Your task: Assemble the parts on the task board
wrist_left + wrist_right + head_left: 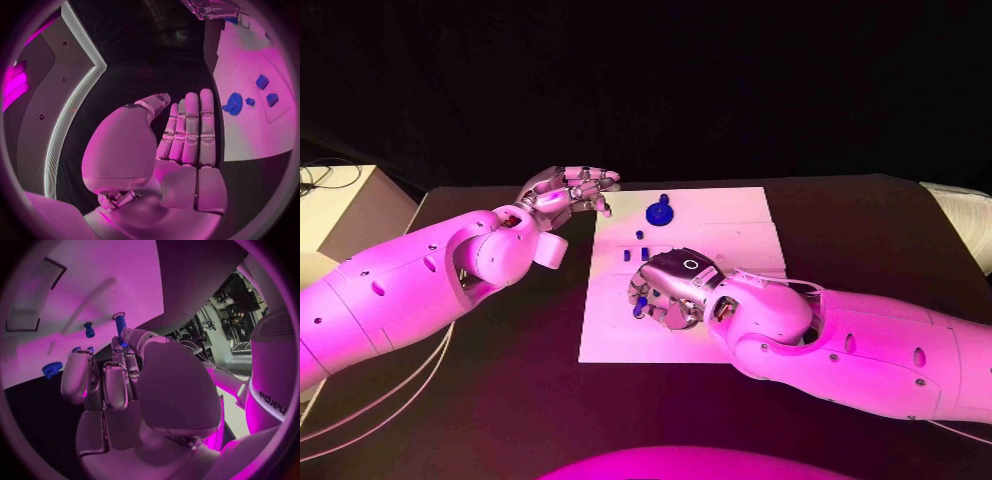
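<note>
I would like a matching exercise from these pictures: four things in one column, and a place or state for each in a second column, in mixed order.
Things:
1. left hand
2. right hand
3. round blue part
4. task board

Places or states:
a. lies near the board's far edge
b. white, in the middle of the table
c. held over the table beside the board, holding nothing
d. over the board, a blue peg at its fingertips

Pairs: 1-c, 2-d, 3-a, 4-b

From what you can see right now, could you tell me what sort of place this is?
Probably a robotics lab test bench: a black table holding a white task board with small blue parts, worked by the left hand and right hand.
</note>
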Available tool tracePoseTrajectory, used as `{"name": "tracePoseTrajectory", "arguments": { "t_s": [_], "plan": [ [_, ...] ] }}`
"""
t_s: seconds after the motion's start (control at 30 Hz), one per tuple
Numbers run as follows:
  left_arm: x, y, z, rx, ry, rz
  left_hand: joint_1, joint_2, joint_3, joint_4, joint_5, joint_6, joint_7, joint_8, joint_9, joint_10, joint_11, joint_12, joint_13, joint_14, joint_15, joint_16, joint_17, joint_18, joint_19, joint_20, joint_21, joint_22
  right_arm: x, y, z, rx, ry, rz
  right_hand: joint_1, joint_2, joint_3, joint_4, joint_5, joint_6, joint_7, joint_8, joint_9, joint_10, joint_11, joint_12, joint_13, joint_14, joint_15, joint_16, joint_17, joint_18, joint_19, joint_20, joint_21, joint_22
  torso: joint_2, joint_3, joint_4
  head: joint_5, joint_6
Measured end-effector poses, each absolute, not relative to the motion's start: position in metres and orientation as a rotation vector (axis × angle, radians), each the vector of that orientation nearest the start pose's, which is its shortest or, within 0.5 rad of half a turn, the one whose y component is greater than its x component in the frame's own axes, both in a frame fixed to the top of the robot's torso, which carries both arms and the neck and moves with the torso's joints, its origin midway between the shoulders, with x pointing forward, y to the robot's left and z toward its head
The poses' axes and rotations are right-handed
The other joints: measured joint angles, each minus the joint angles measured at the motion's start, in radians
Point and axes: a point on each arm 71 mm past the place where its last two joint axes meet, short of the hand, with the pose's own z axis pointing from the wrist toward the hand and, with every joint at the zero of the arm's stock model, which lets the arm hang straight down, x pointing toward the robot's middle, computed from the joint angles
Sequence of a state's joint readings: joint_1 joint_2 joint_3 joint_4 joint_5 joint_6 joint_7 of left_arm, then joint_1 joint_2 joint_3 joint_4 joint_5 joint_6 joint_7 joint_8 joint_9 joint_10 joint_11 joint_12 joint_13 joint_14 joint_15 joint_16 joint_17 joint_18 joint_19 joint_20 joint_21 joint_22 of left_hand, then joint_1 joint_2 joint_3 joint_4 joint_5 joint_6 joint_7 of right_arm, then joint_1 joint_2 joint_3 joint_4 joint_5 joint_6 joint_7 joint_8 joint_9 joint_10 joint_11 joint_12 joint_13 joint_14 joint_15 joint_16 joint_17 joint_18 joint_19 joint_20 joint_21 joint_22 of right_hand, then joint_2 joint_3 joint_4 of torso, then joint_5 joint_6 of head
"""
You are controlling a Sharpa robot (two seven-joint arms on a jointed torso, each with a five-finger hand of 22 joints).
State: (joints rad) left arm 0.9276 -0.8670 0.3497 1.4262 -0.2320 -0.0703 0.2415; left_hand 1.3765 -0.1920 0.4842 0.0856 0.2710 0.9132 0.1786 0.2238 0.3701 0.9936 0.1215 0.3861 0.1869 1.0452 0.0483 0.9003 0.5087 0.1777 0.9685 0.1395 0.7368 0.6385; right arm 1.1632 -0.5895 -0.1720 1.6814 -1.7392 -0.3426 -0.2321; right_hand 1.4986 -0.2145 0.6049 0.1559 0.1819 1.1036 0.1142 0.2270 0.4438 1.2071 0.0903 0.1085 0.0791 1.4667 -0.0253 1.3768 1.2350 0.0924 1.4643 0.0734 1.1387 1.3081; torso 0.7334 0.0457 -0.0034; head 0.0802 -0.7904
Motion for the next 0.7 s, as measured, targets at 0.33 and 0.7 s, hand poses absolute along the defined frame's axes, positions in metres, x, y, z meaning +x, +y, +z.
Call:
{"name": "tracePoseTrajectory", "arguments": {
  "t_s": [0.33, 0.7],
  "plan": [
    [0.4998, 0.2547, -0.1852, -1.081, 1.46, -1.615, 0.0, 0.0, 0.0, 0.0, 0.0, 0.0, 0.0, 0.0, 0.0, 0.0, 0.0, 0.0, 0.0, 0.0, 0.0, 0.0, 0.0, 0.0, 0.0, 0.0, 0.0, 0.0, 0.3959, -0.0389, -0.2206, -0.574, 1.622, 0.823, -0.003, 0.003, 0.0, 0.0, 0.0, -0.003, 0.0, 0.004, 0.0, 0.0, 0.0, 0.002, 0.0, 0.0, 0.0, 0.0, 0.0, 0.0, 0.0, 0.0, -0.004, 0.0, 0.0, 0.0, -0.0006, 0.002, -0.003],
    [0.4997, 0.2552, -0.1851, -1.081, 1.46, -1.614, 0.0, 0.0, 0.0, 0.0, 0.0, 0.0, 0.0, 0.0, 0.0, 0.0, 0.0, 0.0, 0.0, 0.0, 0.0, 0.0, 0.0, 0.0, 0.0, 0.0, 0.0, -0.001, 0.3974, -0.0377, -0.2225, -0.585, 1.631, 0.809, -0.004, 0.004, 0.004, -0.004, -0.004, -0.006, -0.001, 0.004, 0.002, 0.002, 0.002, 0.002, 0.0, 0.0, 0.0, 0.0, -0.003, 0.0, 0.0, 0.0, -0.006, 0.0, 0.0, 0.0001, -0.0003, 0.004, -0.006]
  ]
}}
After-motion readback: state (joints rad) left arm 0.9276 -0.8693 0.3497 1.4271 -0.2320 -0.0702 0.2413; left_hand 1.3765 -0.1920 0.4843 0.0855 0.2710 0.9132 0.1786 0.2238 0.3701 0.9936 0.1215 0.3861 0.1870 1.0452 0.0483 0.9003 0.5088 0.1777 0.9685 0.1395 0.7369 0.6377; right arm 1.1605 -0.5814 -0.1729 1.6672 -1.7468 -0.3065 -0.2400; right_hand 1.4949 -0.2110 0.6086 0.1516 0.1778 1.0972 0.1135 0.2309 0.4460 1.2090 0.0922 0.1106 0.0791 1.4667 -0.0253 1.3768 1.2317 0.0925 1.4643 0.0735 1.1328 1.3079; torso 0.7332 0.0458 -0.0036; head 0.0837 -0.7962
